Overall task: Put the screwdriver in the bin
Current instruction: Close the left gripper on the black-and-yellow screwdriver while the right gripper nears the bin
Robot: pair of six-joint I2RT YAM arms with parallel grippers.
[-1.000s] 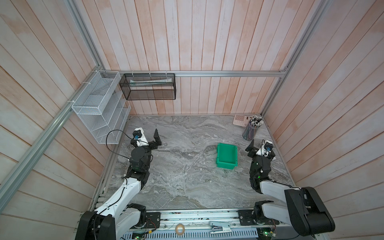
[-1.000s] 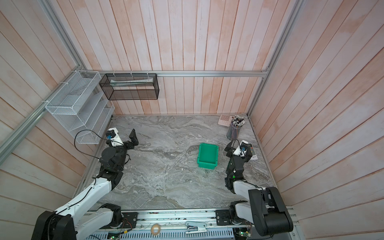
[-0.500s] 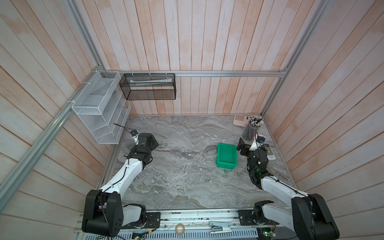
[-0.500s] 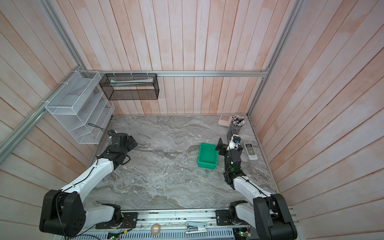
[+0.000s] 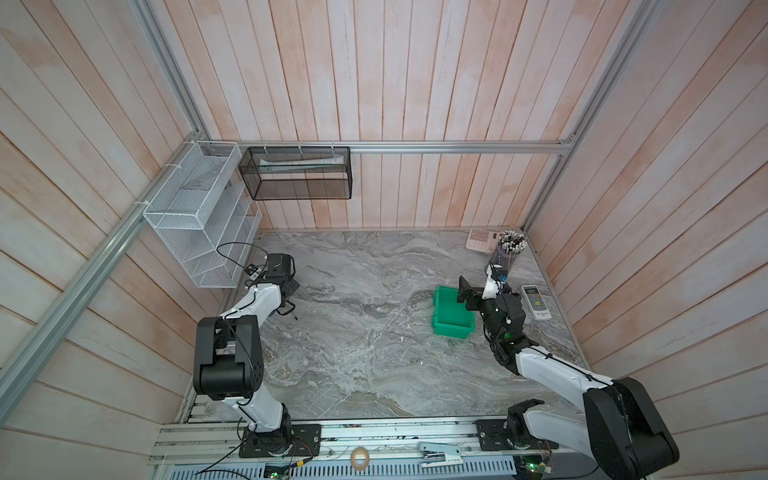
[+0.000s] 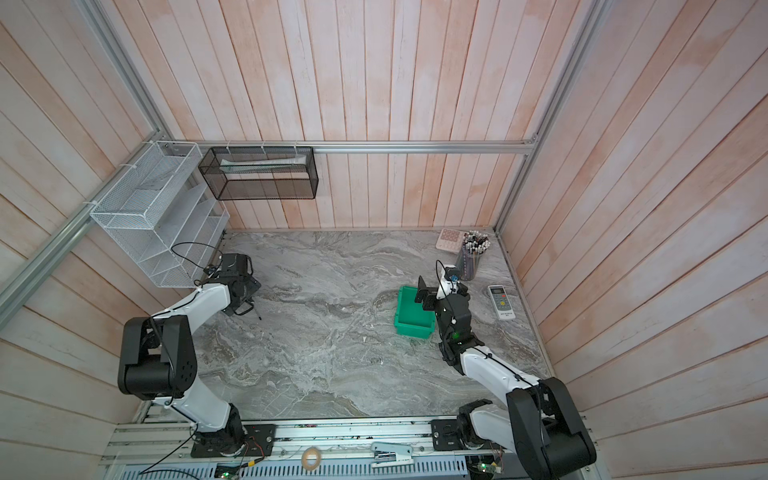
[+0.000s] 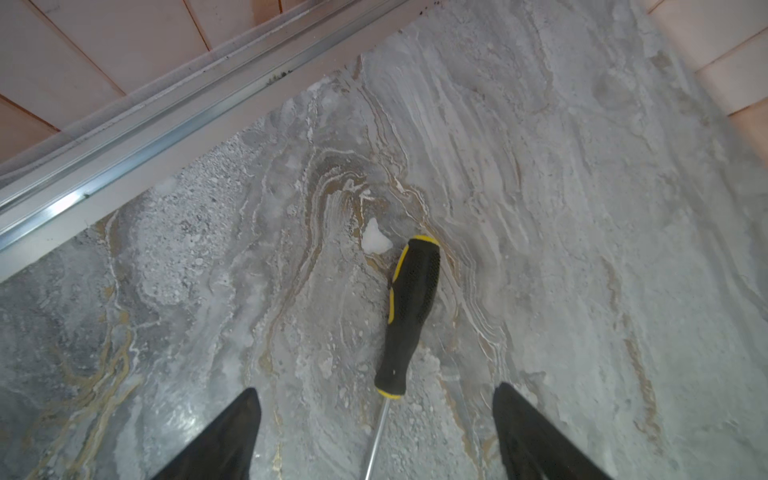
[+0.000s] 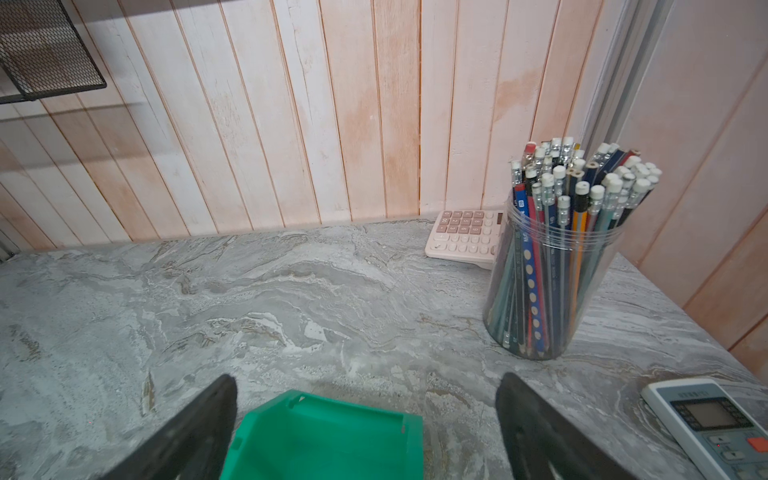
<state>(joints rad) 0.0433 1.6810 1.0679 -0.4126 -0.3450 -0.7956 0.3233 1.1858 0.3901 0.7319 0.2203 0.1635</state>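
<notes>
now, screwdriver (image 7: pixel 409 316) lies at left
black handle, yellow trim, thin shaft; left gripper (image 7: pixel 376 388) spread astride it, right gripper (image 8: pixel 366 375) spread over bin (image 8: pixel 324 436)

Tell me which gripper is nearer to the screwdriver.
Left. The left gripper hovers over the screwdriver, open jaws either side of its shaft; the right gripper is across the table, at the bin.

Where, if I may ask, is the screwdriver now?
The screwdriver lies on the table's left side, shaft between the left end effector's open jaws.
</notes>
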